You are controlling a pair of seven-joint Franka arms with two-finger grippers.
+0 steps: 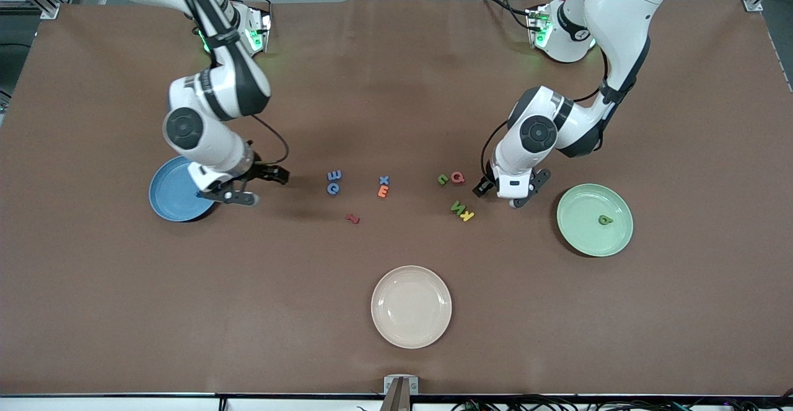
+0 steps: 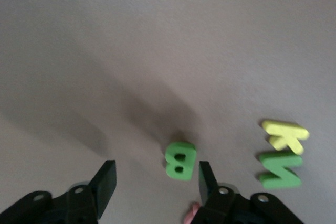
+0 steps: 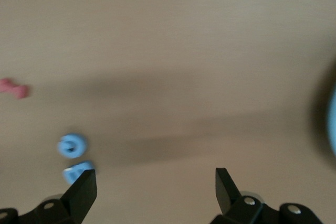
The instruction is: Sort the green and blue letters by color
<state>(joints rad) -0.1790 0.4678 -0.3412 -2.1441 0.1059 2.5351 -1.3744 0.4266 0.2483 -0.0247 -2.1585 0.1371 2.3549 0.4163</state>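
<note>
Two blue letters (image 1: pixel 334 182) lie together mid-table, with a blue X (image 1: pixel 384 180) beside an orange E. In the right wrist view the blue pair (image 3: pixel 72 146) lies just outside one finger. A green B (image 1: pixel 443 179) lies next to a pink Q, and a green N (image 1: pixel 457 206) touches a yellow K. One green letter (image 1: pixel 604 219) lies in the green plate (image 1: pixel 576 237). My left gripper (image 1: pixel 508 193) hangs open over the table between the green plate and these letters. The green B (image 2: pixel 181 160) lies just ahead of one finger (image 2: pixel 206 174). My right gripper (image 1: pixel 257 186) is open and empty beside the blue plate (image 1: pixel 167 203).
A beige plate (image 1: pixel 411 330) sits near the front camera's edge of the table. A dark red letter (image 1: pixel 352 218) lies nearer the front camera than the blue pair. The yellow K (image 2: pixel 284 134) and green N (image 2: pixel 280 170) lie side by side.
</note>
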